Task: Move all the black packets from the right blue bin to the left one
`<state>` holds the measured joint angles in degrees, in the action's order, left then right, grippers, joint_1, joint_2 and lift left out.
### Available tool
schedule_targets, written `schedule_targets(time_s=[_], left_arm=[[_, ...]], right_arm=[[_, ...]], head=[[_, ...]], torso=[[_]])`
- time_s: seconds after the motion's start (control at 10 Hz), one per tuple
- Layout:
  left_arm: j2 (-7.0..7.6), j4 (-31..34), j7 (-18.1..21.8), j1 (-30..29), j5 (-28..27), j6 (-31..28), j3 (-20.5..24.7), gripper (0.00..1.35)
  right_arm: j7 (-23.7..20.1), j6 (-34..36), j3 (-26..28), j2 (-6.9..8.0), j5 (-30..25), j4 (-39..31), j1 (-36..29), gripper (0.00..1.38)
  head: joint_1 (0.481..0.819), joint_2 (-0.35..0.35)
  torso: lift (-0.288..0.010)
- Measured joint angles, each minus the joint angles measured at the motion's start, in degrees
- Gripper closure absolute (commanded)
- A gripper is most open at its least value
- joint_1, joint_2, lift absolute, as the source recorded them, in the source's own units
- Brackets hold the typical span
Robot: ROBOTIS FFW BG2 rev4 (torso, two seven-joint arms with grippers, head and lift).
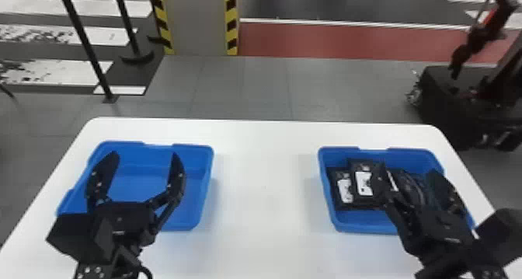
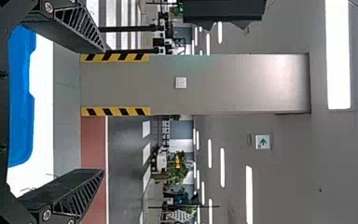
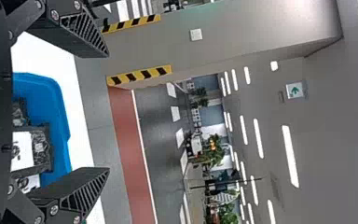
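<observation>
Head view: left blue plastic bin [image 1: 191, 147] looks empty; flat black packets [image 1: 364, 183] await in the worktop's [image 1: 266, 181] right-edge bin [image 1: 409, 151]. Black left tool [image 1: 144, 154] and right tool [image 1: 407, 169] gape wide, unladen.

Lateral passage is available over the white tabletop [image 1: 265, 204] between the two bins, bounded by the facing side walls of the left bin [image 1: 207, 169] and the right bin [image 1: 324, 177]. In the left bin, bare floor shows between the spread fingers of the left gripper [image 1: 144, 154], with the bin's raised rim forming the surrounding barrier. In the right bin, black packets [image 1: 362, 181] obstruct the side nearer the left bin and the middle, below the parted fingers of the right gripper [image 1: 407, 169]; a narrow strip of bare floor adjoins the near wall.
</observation>
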<state>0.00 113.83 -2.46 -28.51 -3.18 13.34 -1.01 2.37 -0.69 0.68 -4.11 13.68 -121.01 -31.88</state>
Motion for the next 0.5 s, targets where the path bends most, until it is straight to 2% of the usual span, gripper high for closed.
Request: schedule_targets(time_s=[0.2, 0.3, 0.5], left_arm=[[0.00, 0.00, 0.00, -0.13, 0.24, -0.45, -0.18, 0.11], [0.00, 0.00, 0.01, -0.23, 0.28, -0.46, -0.21, 0.11], [0.00, 0.00, 0.00, -0.43, 0.28, -0.17, -0.16, 0.11]], right_arm=[[-0.05, 6.66, 2.46, -0.73, -1.59, 2.60, 3.29, 0.16], [-0.09, 12.17, 3.58, -1.67, -2.03, 5.06, 6.14, 0.16], [-0.31, 18.90, 3.88, -3.30, -1.72, 9.00, 10.22, 0.16]], head=[[0.695, -0.059], [0.695, -0.068], [0.695, -0.084]], torso=[[-0.110], [-0.110], [-0.110]])
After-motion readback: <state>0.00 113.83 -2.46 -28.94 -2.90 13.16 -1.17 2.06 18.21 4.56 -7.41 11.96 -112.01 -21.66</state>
